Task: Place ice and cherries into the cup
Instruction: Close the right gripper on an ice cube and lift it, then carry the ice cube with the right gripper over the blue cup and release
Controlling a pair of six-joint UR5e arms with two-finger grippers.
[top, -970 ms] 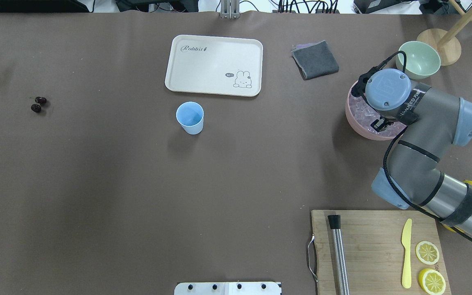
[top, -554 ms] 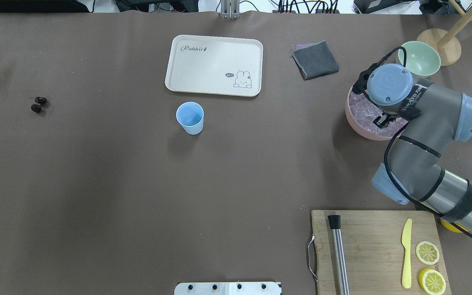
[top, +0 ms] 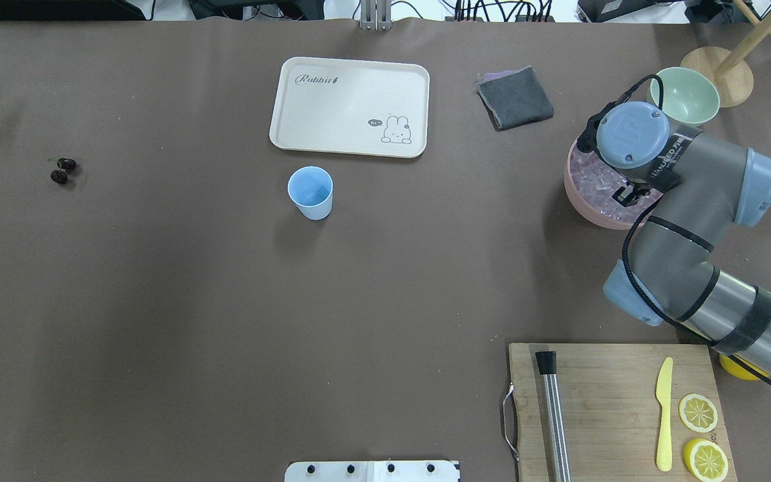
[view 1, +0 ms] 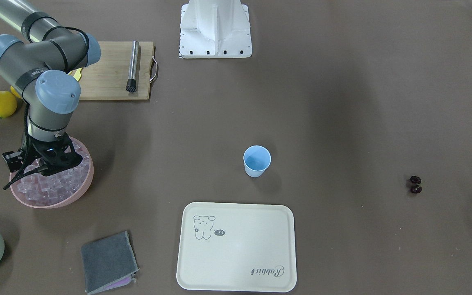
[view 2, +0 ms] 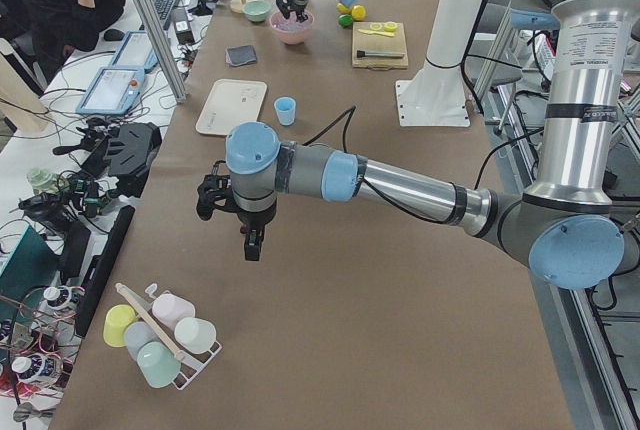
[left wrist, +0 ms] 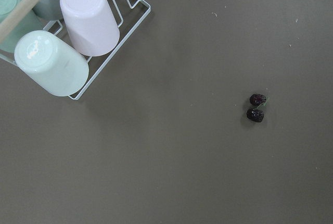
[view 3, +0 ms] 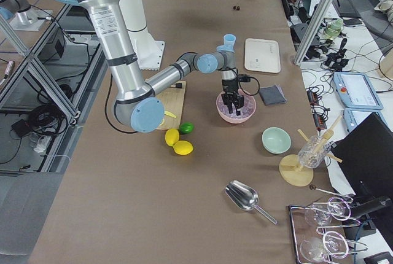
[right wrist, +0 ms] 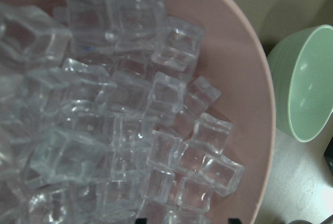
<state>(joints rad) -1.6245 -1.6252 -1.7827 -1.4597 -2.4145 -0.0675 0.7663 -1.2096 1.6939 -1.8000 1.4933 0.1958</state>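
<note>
Cups [left wrist: 67, 36] are resting in a wire rack [left wrist: 131, 20] at the bench's left end. The left gripper [view 2: 252, 242] is hanging above the bare bench [top: 225, 301] near them. Only one side view shows it, so it cannot be told whether its jaws are apart or together. Next, the cherries [top: 62, 170] are lying close to the left edge, side by side and well apart from everything else. Toward the middle, the cup [top: 310, 191] is standing upright, just beside the near rim of a cream tray [top: 349, 107] that is lying toward the far edge. A folded grey cloth [top: 515, 98] is lying further right, also toward the far edge. Near the right edge, the pink bowl [top: 574, 195] is holding the ice [top: 591, 175], heaped about to its rim. The right gripper [view 1: 51, 168] is pointing at a slant down into that bowl, its fingers spread apart and its tips down at the cubes. A pale green bowl [top: 685, 100] is sitting just beyond the pink one. A wooden cutting board [top: 610, 402] is lying at the near-right corner, carrying a yellow knife [top: 664, 415] and lemon slices [top: 698, 413].
</note>
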